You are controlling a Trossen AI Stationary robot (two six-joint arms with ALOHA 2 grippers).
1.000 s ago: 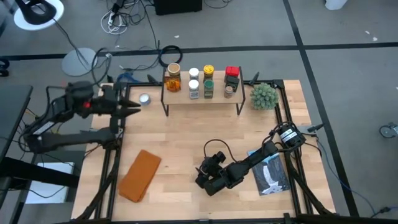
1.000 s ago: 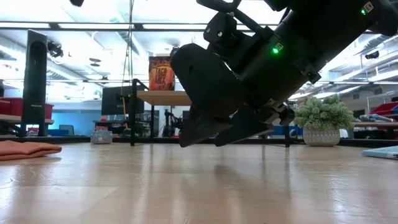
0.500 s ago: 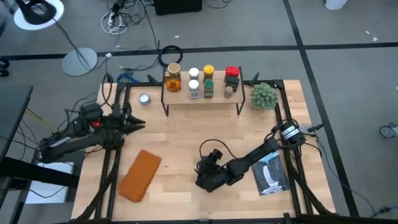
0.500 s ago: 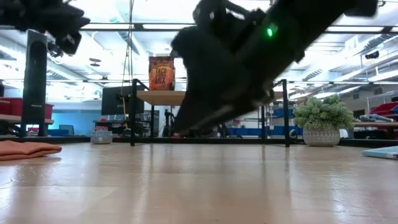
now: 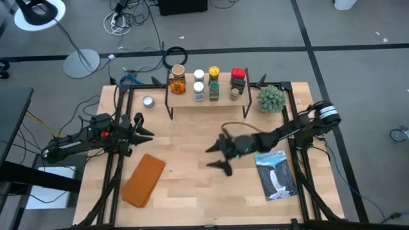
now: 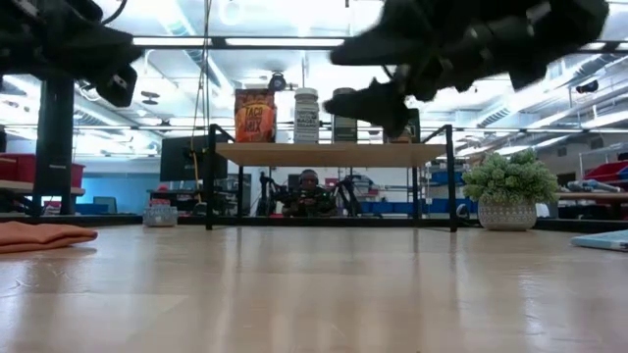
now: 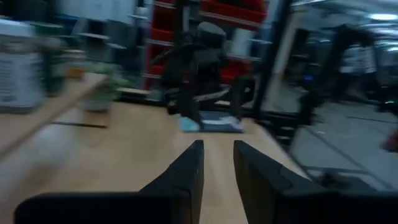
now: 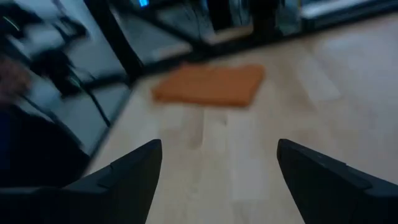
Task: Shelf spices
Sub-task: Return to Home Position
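The shelf (image 5: 208, 103), a wooden top on thin black legs, stands on the table at the far middle. Several spices (image 5: 206, 83) stand upright on its top; the low view shows the orange-labelled jar (image 6: 255, 116) and a white-capped one (image 6: 307, 115). My left gripper (image 5: 142, 128) hovers by the table's left edge, pointing level toward the right, its fingers (image 7: 217, 144) a narrow gap apart around nothing. My right gripper (image 5: 218, 158) hangs above the table's middle, on the shelf's near side, pointing left. It is wide open and empty (image 8: 219, 144).
An orange cloth (image 5: 144, 180) lies folded at the near left. A blue booklet (image 5: 276, 174) lies at the near right. A spiky green plant ball (image 5: 270, 98) stands right of the shelf and a small silver tin (image 5: 149, 101) left of it. A person (image 6: 309, 188) sits beyond the table.
My left gripper has sunk toward the table at the left edge and levelled out. My right gripper has risen off the tabletop, gone toward the far edge and the shelf, and swung round from pointing down to nearly level, pointing left. Nothing on the table has moved.
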